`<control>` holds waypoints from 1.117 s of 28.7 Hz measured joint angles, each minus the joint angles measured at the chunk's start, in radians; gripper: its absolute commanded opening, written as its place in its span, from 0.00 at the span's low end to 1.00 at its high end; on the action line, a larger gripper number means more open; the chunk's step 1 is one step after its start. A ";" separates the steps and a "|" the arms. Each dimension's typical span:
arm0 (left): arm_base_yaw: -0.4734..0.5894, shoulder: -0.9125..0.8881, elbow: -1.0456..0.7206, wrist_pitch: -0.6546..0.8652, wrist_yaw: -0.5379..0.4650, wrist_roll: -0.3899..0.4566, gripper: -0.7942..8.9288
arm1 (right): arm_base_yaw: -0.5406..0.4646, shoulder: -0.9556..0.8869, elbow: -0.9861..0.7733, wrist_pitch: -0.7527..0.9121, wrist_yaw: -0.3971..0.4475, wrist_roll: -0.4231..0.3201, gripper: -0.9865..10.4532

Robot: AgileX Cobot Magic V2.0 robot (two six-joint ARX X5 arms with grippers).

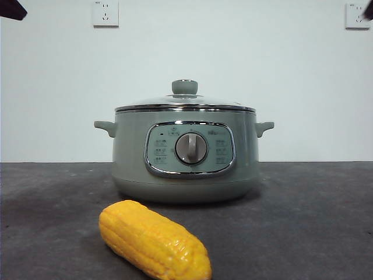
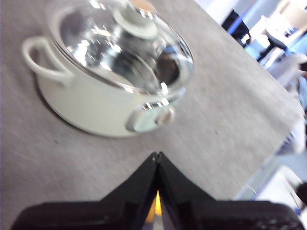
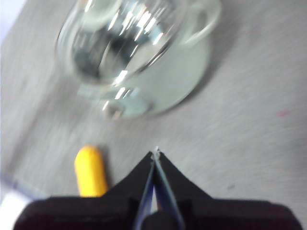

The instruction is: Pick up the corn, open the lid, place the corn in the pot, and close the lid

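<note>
The yellow corn (image 1: 154, 241) lies on the dark table in front of the pot, slanting toward the camera; it also shows in the right wrist view (image 3: 90, 171). The sage-green pot (image 1: 185, 154) stands mid-table with its glass lid (image 1: 185, 100) seated on it, green knob (image 1: 185, 87) on top. The pot (image 2: 91, 103) and lid (image 2: 124, 45) show in the left wrist view, and the pot (image 3: 158, 81) in the right wrist view. My left gripper (image 2: 156, 155) is shut and empty, above the table near the pot. My right gripper (image 3: 156, 152) is shut and empty, high above the table.
Both arms show only as black tips at the top corners of the front view (image 1: 13, 9). Two wall sockets (image 1: 105, 13) sit on the white wall behind. The table edge (image 2: 268, 158) shows in the left wrist view, with clutter beyond it.
</note>
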State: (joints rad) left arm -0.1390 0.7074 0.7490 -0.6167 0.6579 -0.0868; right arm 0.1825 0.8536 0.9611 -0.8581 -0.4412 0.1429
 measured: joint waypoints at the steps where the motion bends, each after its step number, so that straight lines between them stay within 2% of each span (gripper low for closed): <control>1: -0.014 0.000 0.000 -0.011 0.000 0.003 0.08 | 0.033 0.018 0.000 0.001 0.011 0.003 0.13; 8: -0.111 0.000 0.000 -0.058 -0.008 0.040 0.08 | 0.327 0.168 0.000 0.053 0.143 0.063 0.35; 11: -0.142 0.000 0.000 -0.063 -0.009 0.043 0.08 | 0.440 0.233 0.000 0.093 0.175 0.098 0.51; 13: -0.158 0.000 0.000 -0.063 -0.009 0.043 0.08 | 0.504 0.277 0.002 0.117 0.180 0.122 0.56; 18: -0.177 0.000 0.000 -0.080 -0.010 0.050 0.08 | 0.644 0.414 0.010 0.156 0.189 0.186 0.56; 23: -0.179 -0.005 0.000 -0.087 -0.010 0.052 0.08 | 0.768 0.581 0.059 0.156 0.302 0.205 0.56; 32: -0.180 -0.011 0.000 -0.130 -0.010 0.079 0.08 | 0.842 0.818 0.146 0.204 0.337 0.201 0.55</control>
State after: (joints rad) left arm -0.3191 0.6960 0.7490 -0.7471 0.6479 -0.0074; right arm 1.0245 1.6711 1.1069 -0.6544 -0.1040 0.3439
